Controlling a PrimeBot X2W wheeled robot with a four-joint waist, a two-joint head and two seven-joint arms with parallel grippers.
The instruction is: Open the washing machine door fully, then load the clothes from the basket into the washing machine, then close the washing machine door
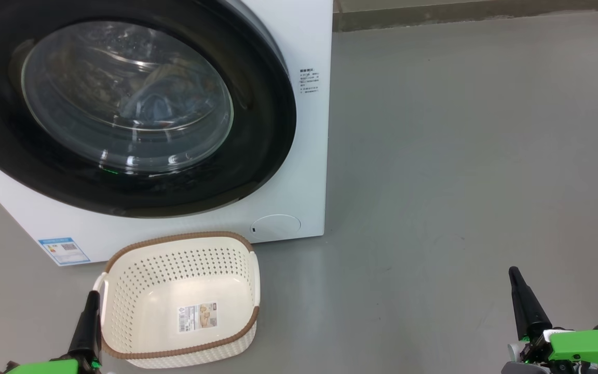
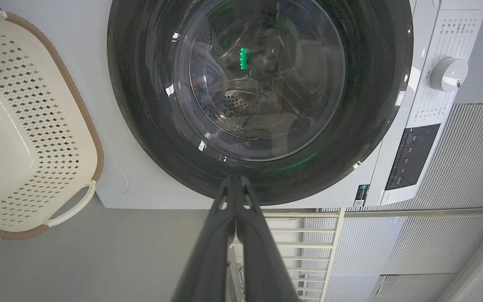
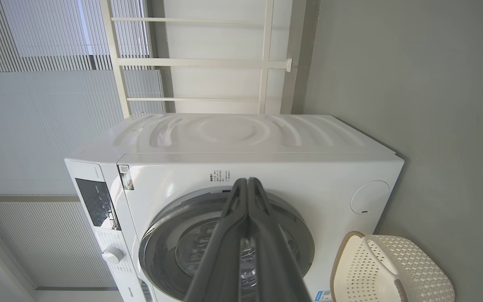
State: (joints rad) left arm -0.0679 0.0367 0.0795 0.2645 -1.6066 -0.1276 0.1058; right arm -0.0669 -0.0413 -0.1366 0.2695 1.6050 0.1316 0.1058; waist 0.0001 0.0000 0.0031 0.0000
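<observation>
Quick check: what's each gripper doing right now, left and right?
Left gripper: closed, holding nothing.
Right gripper: closed, holding nothing.

The washing machine (image 1: 304, 182) is white, with a small blue label (image 1: 64, 251). The washing machine door (image 1: 262, 156) has a glossy black rim round clear glass; the clothes (image 1: 153, 106) behind it look bluish, perhaps. The basket (image 1: 138, 291) is cream-white, patterned with small holes, its rim woven-look brown. The floor (image 1: 460, 156) is plain grey. The left gripper (image 1: 93, 298) and right gripper (image 1: 515, 275) are black-fingered, green-bodied.
</observation>
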